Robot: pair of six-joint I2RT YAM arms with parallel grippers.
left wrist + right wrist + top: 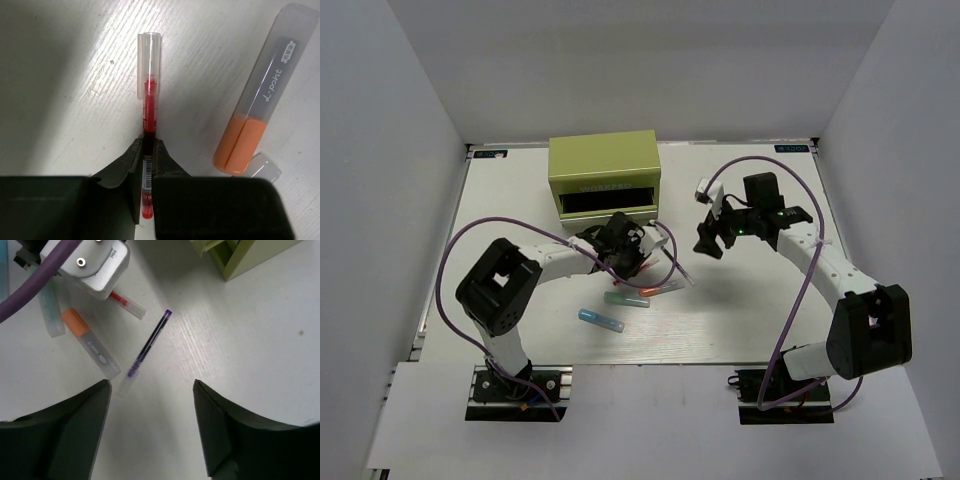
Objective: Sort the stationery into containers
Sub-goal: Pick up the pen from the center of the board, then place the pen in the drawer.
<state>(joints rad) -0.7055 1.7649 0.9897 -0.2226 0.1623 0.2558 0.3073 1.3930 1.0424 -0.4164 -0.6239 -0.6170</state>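
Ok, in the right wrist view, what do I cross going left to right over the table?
In order: pale green translucent marker → orange-capped translucent marker → thin red pen → thin dark pen with purple tip → olive-green metal box, only its corner in view.

Your top cam looks down from over the near edge of the table [720, 330]. Left wrist cam's super close, right's higher, and both share the red pen [149, 107].
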